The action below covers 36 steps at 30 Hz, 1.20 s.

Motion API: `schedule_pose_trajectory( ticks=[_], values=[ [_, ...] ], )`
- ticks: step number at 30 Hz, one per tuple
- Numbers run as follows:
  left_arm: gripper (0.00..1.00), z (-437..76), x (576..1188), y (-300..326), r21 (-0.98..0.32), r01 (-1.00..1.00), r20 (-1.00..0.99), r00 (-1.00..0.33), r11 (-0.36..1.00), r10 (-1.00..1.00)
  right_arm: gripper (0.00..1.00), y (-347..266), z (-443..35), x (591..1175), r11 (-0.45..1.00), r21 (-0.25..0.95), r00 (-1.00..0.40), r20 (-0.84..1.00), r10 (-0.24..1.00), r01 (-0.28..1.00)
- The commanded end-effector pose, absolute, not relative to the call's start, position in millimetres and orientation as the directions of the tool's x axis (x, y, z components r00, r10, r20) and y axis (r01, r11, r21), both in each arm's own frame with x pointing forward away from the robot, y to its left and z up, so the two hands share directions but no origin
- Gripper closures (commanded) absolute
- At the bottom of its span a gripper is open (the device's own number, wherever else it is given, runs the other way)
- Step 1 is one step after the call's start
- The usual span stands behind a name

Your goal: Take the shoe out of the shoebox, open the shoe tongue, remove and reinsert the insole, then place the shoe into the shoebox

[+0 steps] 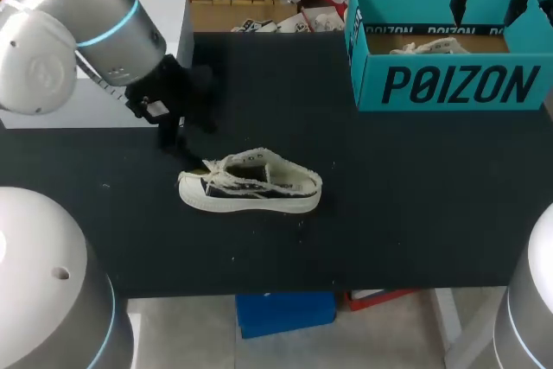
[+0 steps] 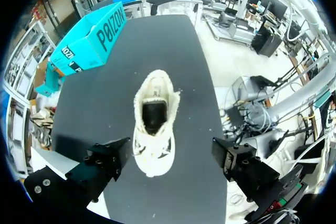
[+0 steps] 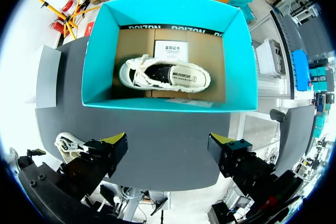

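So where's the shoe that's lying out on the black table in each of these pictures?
Head view: the shoe sits mid-table, left of the teal shoebox.
Left wrist view: the shoe is just ahead of the open left hand, shoebox beyond it.
Right wrist view: part of the shoe peeks out beside the right hand, shoebox ahead.
Shared landmark: the teal shoebox.

shoe [image 1: 251,185] lies alone mid-table, bare table [image 1: 406,213] all round, left gripper [image 2: 170,156] spread wide at its toe end. shoebox [image 1: 449,84] open-topped at the far right corner; second shoe [image 3: 164,74] lies across its floor, walls close round it, right gripper [image 3: 168,150] parted above.
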State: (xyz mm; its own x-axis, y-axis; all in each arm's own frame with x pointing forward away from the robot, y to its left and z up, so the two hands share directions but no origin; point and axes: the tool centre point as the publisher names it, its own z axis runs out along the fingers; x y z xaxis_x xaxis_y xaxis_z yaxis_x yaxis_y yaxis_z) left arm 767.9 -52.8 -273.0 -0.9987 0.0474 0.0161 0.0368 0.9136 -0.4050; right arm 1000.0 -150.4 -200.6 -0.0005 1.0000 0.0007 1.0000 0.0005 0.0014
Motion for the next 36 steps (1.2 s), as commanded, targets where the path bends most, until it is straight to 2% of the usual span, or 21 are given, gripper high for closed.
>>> schedule_pose_trajectory(
  ticks=[1,13,36],
  values=[
    [0.0,-284.4,759.7,-25.7,-0.539,0.037,-0.004,-0.999,0.842,0.041,0.0,-150.3,-200.3,999.9,0.0,0.001,0.0,0.0,1.0,1.0],
    [0.0,-299.4,767.4,-10.9,-0.607,0.025,0.018,-0.999,0.794,0.046,0.0,-150.3,-200.3,999.9,0.0,0.001,0.0,0.0,1.0,1.0],
    [0.0,-304.2,774.7,-9.9,-0.597,0.04,0.022,-0.998,0.801,0.066,0.0,-150.3,-200.3,999.9,0.0,0.001,0.0,0.0,1.0,1.0]
  ],
)
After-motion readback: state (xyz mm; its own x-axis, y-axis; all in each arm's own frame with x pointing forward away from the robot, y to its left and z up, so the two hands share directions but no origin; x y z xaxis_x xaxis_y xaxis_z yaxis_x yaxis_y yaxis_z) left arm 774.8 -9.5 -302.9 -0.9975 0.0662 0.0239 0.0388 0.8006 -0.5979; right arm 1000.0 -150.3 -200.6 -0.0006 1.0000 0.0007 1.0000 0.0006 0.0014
